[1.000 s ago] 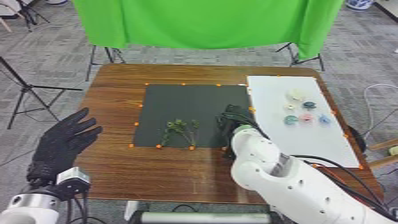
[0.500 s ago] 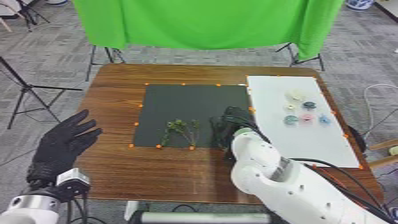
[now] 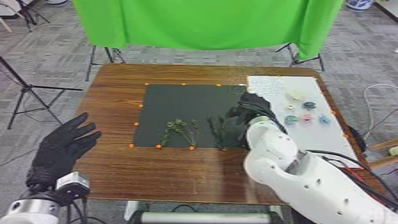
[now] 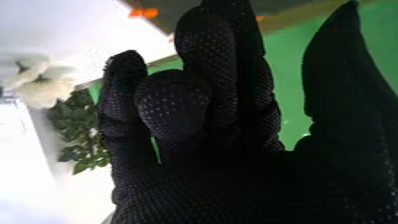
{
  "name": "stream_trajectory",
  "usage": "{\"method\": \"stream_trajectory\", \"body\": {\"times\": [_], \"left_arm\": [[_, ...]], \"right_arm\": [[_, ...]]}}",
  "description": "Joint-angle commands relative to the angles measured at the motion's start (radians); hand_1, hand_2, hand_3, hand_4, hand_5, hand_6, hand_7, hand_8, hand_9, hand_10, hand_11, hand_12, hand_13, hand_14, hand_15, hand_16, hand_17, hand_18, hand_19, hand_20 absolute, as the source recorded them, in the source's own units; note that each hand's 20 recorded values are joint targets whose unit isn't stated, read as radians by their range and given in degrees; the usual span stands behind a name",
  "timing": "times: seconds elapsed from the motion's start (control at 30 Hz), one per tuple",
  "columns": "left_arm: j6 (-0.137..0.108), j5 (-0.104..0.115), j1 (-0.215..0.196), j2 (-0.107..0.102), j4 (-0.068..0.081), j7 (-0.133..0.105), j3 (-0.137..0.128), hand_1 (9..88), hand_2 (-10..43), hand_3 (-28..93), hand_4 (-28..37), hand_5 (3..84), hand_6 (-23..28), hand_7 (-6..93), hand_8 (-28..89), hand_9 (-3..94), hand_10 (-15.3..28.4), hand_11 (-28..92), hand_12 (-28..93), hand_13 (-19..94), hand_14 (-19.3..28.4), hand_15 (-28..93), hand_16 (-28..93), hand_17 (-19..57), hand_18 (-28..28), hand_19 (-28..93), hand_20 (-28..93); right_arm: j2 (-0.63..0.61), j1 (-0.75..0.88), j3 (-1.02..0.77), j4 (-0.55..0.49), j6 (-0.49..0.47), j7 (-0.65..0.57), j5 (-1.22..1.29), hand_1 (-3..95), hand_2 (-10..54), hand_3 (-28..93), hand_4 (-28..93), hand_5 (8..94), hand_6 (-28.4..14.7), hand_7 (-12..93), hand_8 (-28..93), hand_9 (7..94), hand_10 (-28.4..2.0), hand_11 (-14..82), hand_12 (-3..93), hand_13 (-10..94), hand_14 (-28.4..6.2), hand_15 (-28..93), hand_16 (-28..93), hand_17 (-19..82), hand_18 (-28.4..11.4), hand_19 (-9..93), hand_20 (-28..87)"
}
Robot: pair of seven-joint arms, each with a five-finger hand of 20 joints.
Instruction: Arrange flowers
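My right hand [image 3: 253, 106] is over the seam between the dark mat [image 3: 191, 97] and the white board [image 3: 284, 142]. In the right wrist view the right hand [image 4: 209, 125] is nearly closed, holding nothing. Green stems [image 3: 180, 129] lie on the mat's near part, with another darker stem [image 3: 218, 131] to their right. Small flowers are grouped on the board: cream [image 3: 296, 94], dark teal [image 3: 309, 105], pink [image 3: 306, 118] and blue [image 3: 324, 119]. My left hand [image 3: 64, 149], open, is at the table's left edge.
Orange markers [image 3: 137, 123] line the mat and board on the brown table [image 3: 160, 177]. A green cloth [image 3: 209, 25] hangs beyond the far edge. Black tripod stands [image 3: 28, 87] are on the floor. A cream flower [image 4: 43, 90] and green leaves [image 4: 82, 127] show past the glove.
My right hand has moved rightward and farther from the robot, off the mat's near right part. The darker stem there is now uncovered. The left hand has stayed in place.
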State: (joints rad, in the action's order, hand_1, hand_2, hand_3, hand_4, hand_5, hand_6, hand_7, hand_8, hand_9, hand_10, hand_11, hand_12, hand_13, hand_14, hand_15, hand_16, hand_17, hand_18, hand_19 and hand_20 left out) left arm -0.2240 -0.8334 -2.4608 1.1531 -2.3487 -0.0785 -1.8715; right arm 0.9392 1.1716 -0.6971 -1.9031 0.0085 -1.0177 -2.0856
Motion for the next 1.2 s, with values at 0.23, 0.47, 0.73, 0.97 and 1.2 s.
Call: {"method": "stream_trajectory", "body": {"times": [0.23, 0.47, 0.73, 0.97, 1.2], "left_arm": [[-0.018, 0.008, -0.016, -0.014, -0.002, -0.024, 0.011, 23.6, 5.3, 82, -20.9, 36.8, 10.1, 14.0, -10, 32.8, 19.3, 24, 9, 25, 26.4, 46, -9, -9.2, 24.4, 60, -8], [-0.019, 0.012, -0.024, -0.008, 0.001, -0.019, 0.005, 23.5, 5.2, 82, -21.0, 36.8, 10.1, 14.0, -10, 32.9, 19.3, 24, 9, 25, 26.4, 46, -9, -9.2, 24.5, 60, -8], [-0.013, 0.009, -0.018, -0.011, 0.002, -0.028, 0.019, 23.5, 5.2, 82, -21.2, 36.8, 10.1, 14.1, -10, 32.9, 19.3, 24, 9, 25, 26.4, 46, -9, -9.2, 24.4, 60, -8], [-0.013, 0.009, -0.022, -0.005, 0.002, -0.029, 0.020, 23.6, 5.2, 82, -21.1, 36.9, 10.1, 14.1, -10, 33.0, 19.3, 24, 9, 25, 26.4, 46, -9, -9.2, 24.5, 60, -8], [-0.010, 0.007, -0.014, -0.005, 0.003, -0.022, 0.023, 23.5, 5.2, 82, -21.0, 36.9, 10.1, 14.1, -10, 33.0, 19.4, 24, 9, 25, 26.4, 46, -9, -9.2, 24.5, 60, -8]], "right_arm": [[-0.224, 0.006, -0.051, 0.015, 0.084, -0.009, 0.080, 26.6, -3.9, 85, -23, 66.2, -6.7, 20, -13, 72.5, -18.4, 30.5, 14.9, 77, -8.5, 80, 12, 35, -23.7, 93, 12], [-0.298, 0.107, -0.132, -0.005, 0.091, -0.044, 0.067, 27.1, -4.3, 86, -24, 63.5, -7.0, 18, -13, 69.2, -19.1, 25.0, 14.1, 76, -8.5, 80, 11, 35, -23.8, 93, 10], [-0.320, 0.159, -0.198, -0.010, 0.054, -0.044, 0.085, 27.4, -4.4, 86, -24, 63.2, -7.0, 18, -12, 68.5, -19.3, 23.9, 14.3, 76, -9.0, 80, 11, 34, -23.9, 93, 10], [-0.302, 0.147, -0.189, -0.003, 0.042, -0.041, 0.074, 27.5, -4.7, 86, -24, 61.7, -6.8, 17, -12, 67.8, -19.2, 23.2, 14.2, 75, -9.0, 80, 11, 34, -24.1, 93, 10], [-0.296, 0.145, -0.188, -0.022, 0.033, -0.038, 0.038, 27.4, -5.0, 86, -24, 59.4, -6.9, 17, -12, 68.3, -19.1, 23.5, 14.4, 76, -9.2, 80, 10, 34, -24.3, 93, 10]]}}
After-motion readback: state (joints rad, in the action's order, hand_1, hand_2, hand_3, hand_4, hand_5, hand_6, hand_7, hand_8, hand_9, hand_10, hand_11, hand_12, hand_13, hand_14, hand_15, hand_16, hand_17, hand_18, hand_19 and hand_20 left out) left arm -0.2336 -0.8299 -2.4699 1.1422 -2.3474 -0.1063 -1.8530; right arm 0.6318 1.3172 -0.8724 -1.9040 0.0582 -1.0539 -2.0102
